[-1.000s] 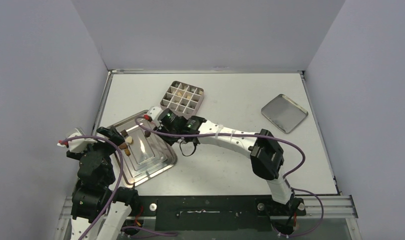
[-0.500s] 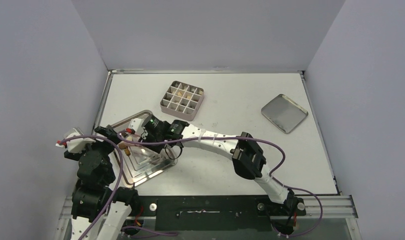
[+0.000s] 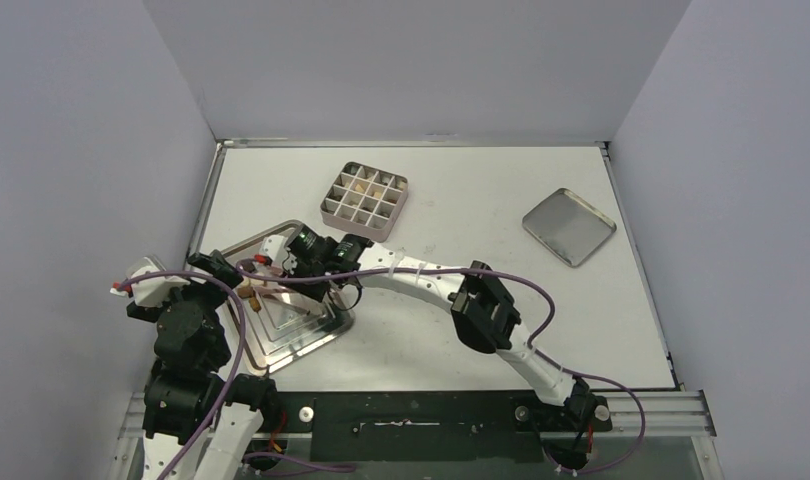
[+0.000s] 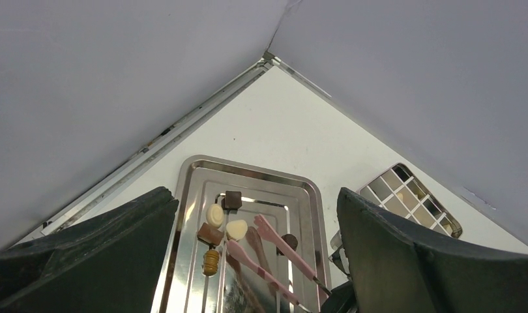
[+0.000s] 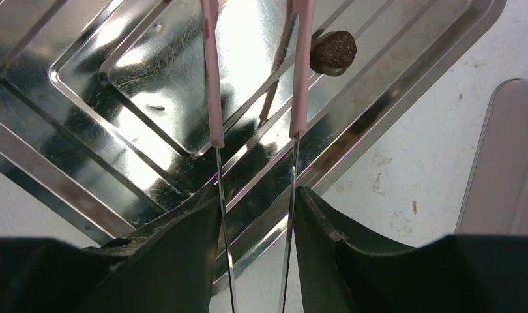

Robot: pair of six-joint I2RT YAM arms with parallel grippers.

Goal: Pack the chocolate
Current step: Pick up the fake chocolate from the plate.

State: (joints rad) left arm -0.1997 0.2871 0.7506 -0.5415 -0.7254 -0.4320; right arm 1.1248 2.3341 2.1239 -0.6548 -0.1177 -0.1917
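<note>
The right claw point(image 5: 256, 195) is clamped on a pair of pink-tipped tweezers point(image 5: 213, 78). The tweezers' two arms stand apart over the silver stepped tray point(image 5: 85, 150). One dark brown piece point(image 5: 333, 51) lies on the tray just beside the right-hand tweezer arm, outside the gap between the arms. The left claw point(image 4: 255, 195) hangs wide open at the tray's near-left side, with nothing between its fingers.

The loose chocolate pieces point(image 4: 214, 214) sit in a small cluster on the tray's stepped floor: a dark cube, two cream ones, a brown cube and a tan ribbed one. The tweezer tips reach in close beside the cream pieces.

From above, little of this shows. The right arm point(image 3: 431, 280) stretches across from the right and covers the middle of the tray, and a purple cable point(image 3: 541, 290) loops along it. Beyond the tray and apart from it, the gridded tin point(image 3: 366, 196) stands on the worktop point(image 3: 481, 200); a few of its far cells hold pale pieces. The lid point(image 3: 569, 226) lies well off to the right with its plain silver side up.
</note>
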